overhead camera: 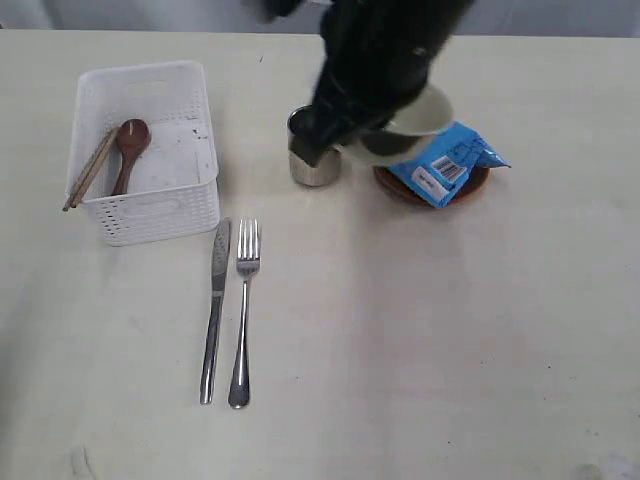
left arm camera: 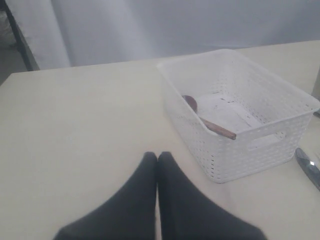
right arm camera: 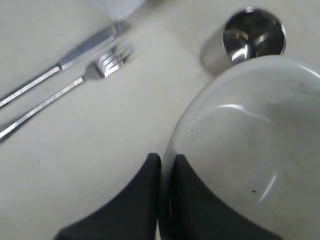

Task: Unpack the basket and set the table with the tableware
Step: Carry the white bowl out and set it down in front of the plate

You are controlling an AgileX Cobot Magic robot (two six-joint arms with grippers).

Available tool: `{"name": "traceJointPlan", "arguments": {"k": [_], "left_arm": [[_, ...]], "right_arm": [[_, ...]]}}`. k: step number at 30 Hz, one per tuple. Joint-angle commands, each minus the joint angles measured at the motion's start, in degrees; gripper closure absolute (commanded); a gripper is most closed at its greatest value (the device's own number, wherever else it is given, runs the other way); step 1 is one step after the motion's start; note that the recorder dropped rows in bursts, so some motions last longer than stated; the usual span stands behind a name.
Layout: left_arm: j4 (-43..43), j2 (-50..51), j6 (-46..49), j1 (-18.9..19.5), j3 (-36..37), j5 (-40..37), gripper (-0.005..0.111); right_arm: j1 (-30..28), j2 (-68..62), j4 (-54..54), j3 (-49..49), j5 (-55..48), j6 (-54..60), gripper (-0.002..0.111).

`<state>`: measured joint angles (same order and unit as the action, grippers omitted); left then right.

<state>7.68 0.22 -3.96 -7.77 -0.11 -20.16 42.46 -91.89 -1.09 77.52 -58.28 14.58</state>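
while clamped on the thin rim of the pale greyish bowl (right arm camera: 250,145), with both fingers of the right gripper (right arm camera: 161,167) almost together and only that rim between them, holds the bowl tilted, hollow side turned to the wrist camera. in the exterior view, bowl seen just over the far edge of the small brown-red plate (overhead camera: 398,190); hard to tell whether touching it. on that plate, a blue snack packet (overhead camera: 450,165), one corner poking past the rim. just beside the bowl on the other side, the steel cup (right arm camera: 254,37), upright on the table (overhead camera: 420,350), mouth open upward. further out, steel knife (overhead camera: 213,320) and fork (overhead camera: 242,320) flat on the table, parallel, close together, not touching, handles toward the near edge, knife on the side toward the white basket (overhead camera: 150,215). basket upright just past the knife tip, well apart from cup and plate. inside it, the dark red spoon (overhead camera: 130,140) and the wooden chopsticks (overhead camera: 90,170), chopsticks leaning out over the side wall farthest from the cup. over bare table near the basket, the left gripper (left arm camera: 157,160): fingers pressed flat against each other, nothing between.
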Motion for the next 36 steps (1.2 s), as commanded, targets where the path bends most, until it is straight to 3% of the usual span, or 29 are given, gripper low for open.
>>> {"name": "traceJointPlan", "arguments": {"k": [1,10,21,30,35,36], "left_arm": [[0.0,-0.2,0.1,-0.2,0.1,0.5,0.106],[0.0,-0.2,0.1,-0.2,0.1,0.5,0.106],[0.0,-0.2,0.1,-0.2,0.1,0.5,0.106],[0.0,-0.2,0.1,-0.2,0.1,0.5,0.106],[0.0,-0.2,0.1,-0.2,0.1,0.5,0.106],[0.0,-0.2,0.1,-0.2,0.1,0.5,0.106]], "right_arm": [[-1.7,4.9,-0.5,-9.6,2.0,-0.3,0.109],[-1.4,2.2,10.3,-19.8,13.2,2.4,0.109],[6.7,0.8,6.9,-24.2,18.3,3.4,0.109],[7.0,0.8,5.8,-31.7,27.8,5.6,0.109],[7.0,0.8,5.9,-31.8,25.7,8.2,0.108],[7.0,0.8,5.9,-31.8,24.0,8.2,0.101]]}}
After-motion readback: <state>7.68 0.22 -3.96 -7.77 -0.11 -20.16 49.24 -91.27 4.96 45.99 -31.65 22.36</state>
